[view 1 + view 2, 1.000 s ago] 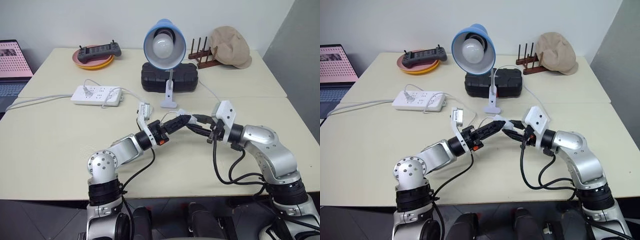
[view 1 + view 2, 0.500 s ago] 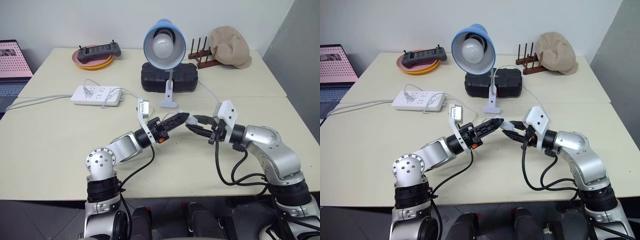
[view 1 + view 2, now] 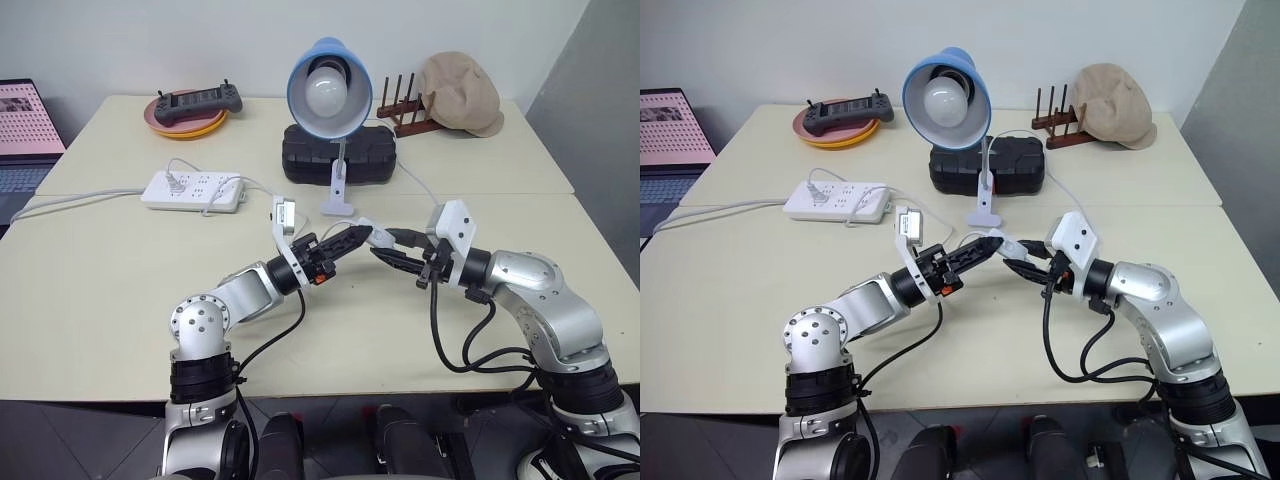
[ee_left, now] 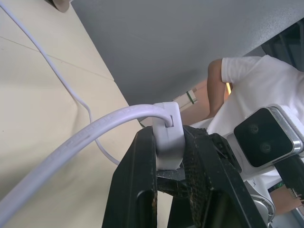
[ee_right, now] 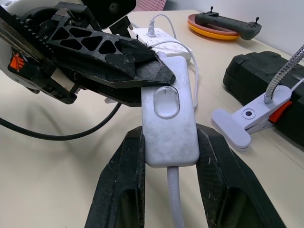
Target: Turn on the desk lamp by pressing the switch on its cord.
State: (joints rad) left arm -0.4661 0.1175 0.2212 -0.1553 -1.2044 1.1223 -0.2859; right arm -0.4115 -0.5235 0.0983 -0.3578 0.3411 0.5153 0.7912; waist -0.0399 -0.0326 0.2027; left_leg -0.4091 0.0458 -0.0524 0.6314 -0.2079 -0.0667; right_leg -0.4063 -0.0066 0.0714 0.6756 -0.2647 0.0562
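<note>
Black fingers on the right gripper (image 5: 170, 190) are clamped on both long sides of the switch (image 5: 168, 124), holding it up off the table (image 3: 100, 290) with the rocker face showing. The left gripper (image 4: 170, 156) has its jaws pinched together at the far end of the switch, and in the right wrist view one left fingertip (image 5: 159, 72) sits right at the top edge of the rocker button, touching or about to. The cord (image 4: 71, 147) runs out of that end and curves off toward the power strip.

So I'd say we're at the actual press step: switch is held steady and the pusher is lined up. The desk lamp (image 3: 328, 90) stands clipped behind them, mid table, and the bulb doesn't look lit to me, so the press hasn't done its job yet. Next move probably needs that left tip to slide onto the button and push down firmly while the right one keeps a solid hold, otherwise the switch could just pivot away.
</note>
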